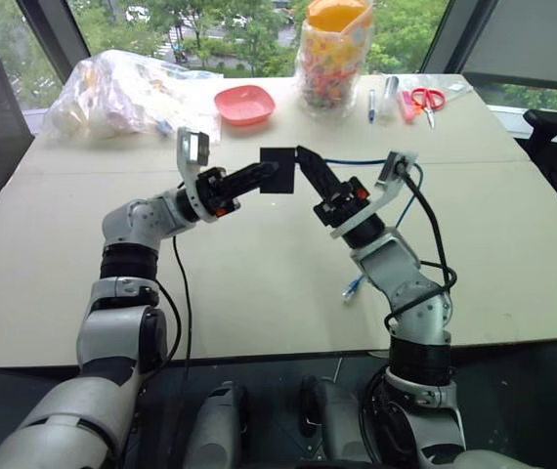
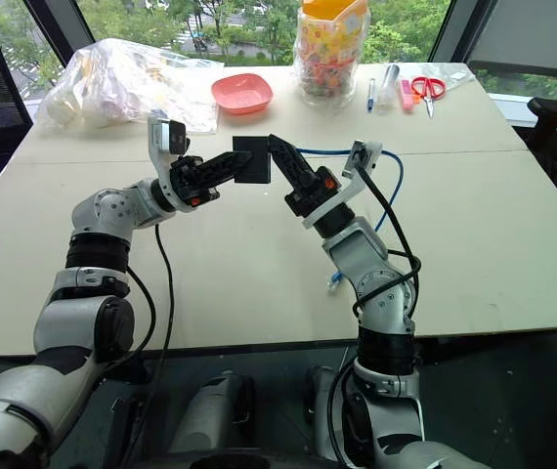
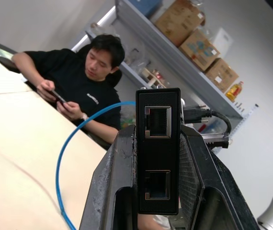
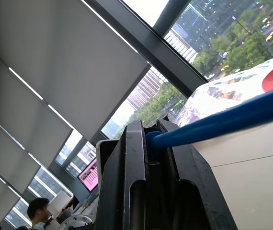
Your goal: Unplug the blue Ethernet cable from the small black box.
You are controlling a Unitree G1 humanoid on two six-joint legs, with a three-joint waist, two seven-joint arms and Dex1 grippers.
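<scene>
The pale counter [image 1: 513, 254] stands before tall windows looking out on green trees. Along its far edge lie a crumpled clear plastic bag [image 1: 127, 93], a pink dish [image 1: 244, 104], a jar of coloured bits with an orange lid [image 1: 335, 54], pens and red-handled scissors [image 1: 427, 100]. In the left wrist view a person sits at the counter's side beneath shelves of cardboard boxes.

Above the middle of the counter the left hand [image 1: 264, 174] is clamped on the small black box [image 1: 280, 170], holding it in the air; the left wrist view shows two open ports on the box's edge between the fingers. The right hand [image 1: 308, 161] meets the box from the other side, its fingers closed on the blue Ethernet cable [image 4: 232, 117] near its end. The cable arcs back past the right wrist and hangs down, its free clear plug [image 1: 353, 287] resting on the counter.
</scene>
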